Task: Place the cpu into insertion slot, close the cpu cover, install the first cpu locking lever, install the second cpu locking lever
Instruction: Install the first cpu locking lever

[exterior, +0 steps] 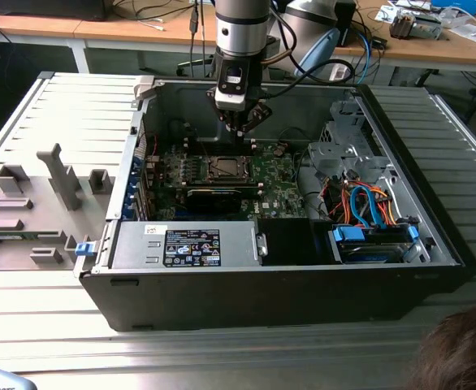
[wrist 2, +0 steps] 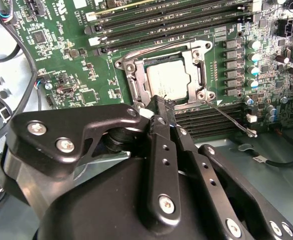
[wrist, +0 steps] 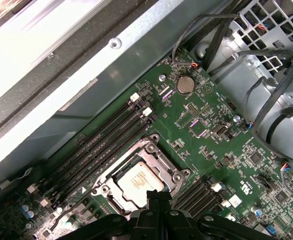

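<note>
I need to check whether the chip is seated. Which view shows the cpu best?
The second wrist view: the cpu lies unobstructed inside the cpu cover. In the first wrist view the fingers overlap its edge; the exterior view shows it tiny.

Pincer (wrist 2: pixel 159 106) over cpu cover's (wrist 2: pixel 136 82) edge

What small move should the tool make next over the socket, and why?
Probably slide the shut tool sideways toward the thin metal wire lever, which appears unlatched, angling away from the socket. The silvery-grey square chip already sits under the dark-grey metal frame plate, and the tool tip hovers at that plate's edge, holding nothing.
</note>
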You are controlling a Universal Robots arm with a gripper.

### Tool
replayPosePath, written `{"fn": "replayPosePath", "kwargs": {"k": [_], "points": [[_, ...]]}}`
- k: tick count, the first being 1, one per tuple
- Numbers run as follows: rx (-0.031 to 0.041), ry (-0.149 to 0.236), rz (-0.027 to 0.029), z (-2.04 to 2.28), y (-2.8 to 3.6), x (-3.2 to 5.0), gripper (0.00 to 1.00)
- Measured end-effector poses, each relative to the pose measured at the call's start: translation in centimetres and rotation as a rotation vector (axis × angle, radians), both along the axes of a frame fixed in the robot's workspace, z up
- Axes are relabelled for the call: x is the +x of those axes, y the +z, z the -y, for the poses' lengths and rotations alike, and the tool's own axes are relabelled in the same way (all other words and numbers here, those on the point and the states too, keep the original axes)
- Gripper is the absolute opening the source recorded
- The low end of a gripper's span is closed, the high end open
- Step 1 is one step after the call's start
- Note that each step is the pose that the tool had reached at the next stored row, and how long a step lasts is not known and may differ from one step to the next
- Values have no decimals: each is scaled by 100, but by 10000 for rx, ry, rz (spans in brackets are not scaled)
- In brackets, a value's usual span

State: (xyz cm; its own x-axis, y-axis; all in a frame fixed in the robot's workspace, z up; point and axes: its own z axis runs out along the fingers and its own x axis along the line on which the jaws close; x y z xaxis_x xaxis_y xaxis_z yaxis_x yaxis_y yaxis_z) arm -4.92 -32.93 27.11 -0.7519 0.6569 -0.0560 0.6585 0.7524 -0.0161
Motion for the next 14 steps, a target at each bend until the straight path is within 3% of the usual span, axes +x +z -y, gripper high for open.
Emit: {"fn": "replayPosePath", "kwargs": {"k": [14], "points": [[0, 248, 0, 1, -4, 0, 11]]}}
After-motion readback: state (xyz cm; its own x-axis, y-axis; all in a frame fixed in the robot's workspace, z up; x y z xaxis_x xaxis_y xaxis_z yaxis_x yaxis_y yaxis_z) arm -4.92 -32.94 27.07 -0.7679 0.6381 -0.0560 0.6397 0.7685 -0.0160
